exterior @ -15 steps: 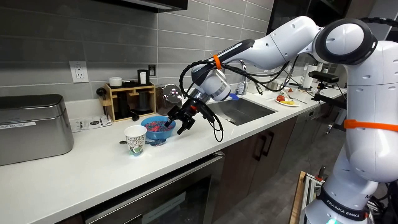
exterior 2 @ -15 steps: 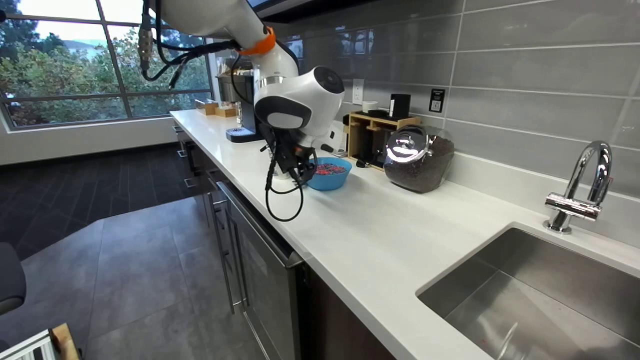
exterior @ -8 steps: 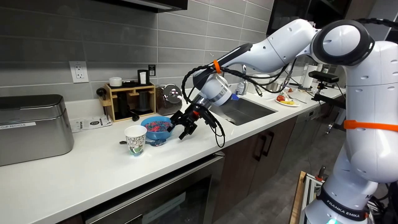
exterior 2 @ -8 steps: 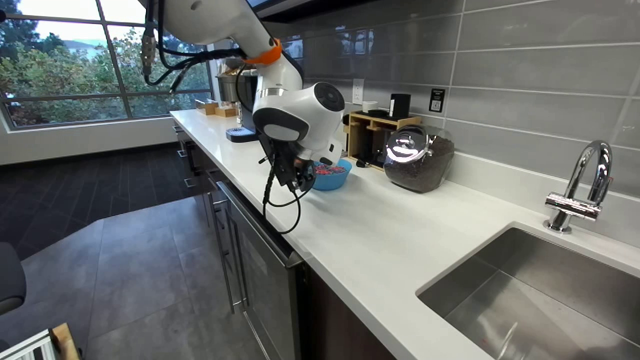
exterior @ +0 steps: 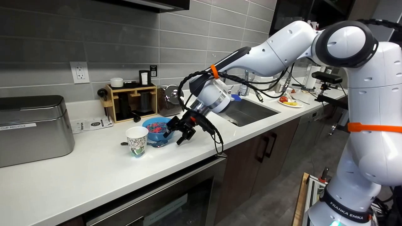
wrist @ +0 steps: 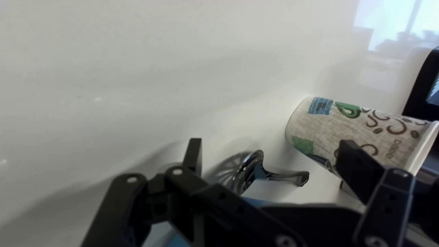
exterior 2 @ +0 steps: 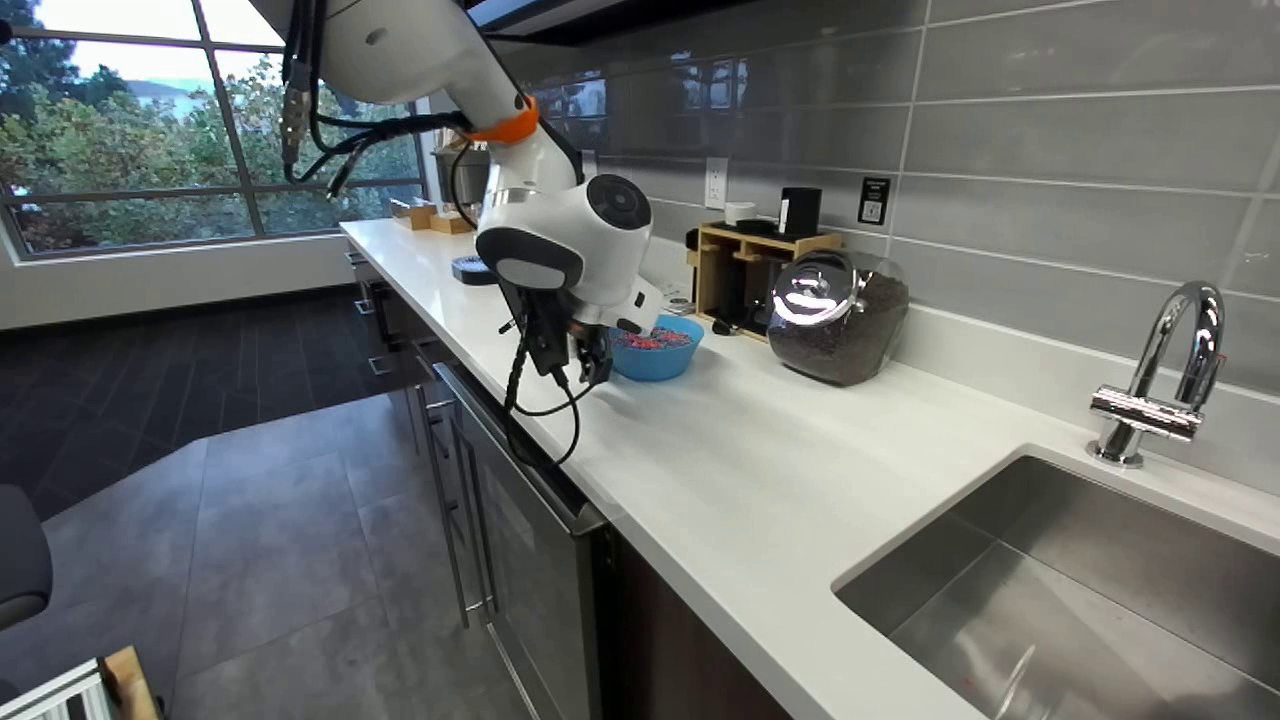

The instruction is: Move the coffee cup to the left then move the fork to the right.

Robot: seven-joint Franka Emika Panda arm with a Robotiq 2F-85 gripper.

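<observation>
The coffee cup [exterior: 137,142], whitish with brown swirls and green and blue marks, stands upright on the counter. In the wrist view the cup [wrist: 319,127] lies partly behind the right-hand finger. The fork [exterior: 158,143], a dark grey metal utensil with a broad spoon-like head, lies between cup and bowl; its handle passes behind the cup. Its head and handle [wrist: 284,176] show between the fingers in the wrist view. My gripper [exterior: 172,139] is open and empty, above the counter, right of the cup beside the bowl. In an exterior view my gripper [exterior 2: 595,368] and arm hide cup and fork.
A blue bowl [exterior: 160,136] with red and blue contents sits right behind the fork. Behind are a wooden organizer [exterior: 133,119] and a glass jar [exterior 2: 840,340]. A steel bin [exterior: 34,135] stands left, a sink [exterior: 248,113] right. The counter's front edge [exterior: 188,166] is near.
My gripper has moved lower, towards the counter, and a little towards the cup in the last half second. It stays open. Cup, fork and bowl have not moved.
</observation>
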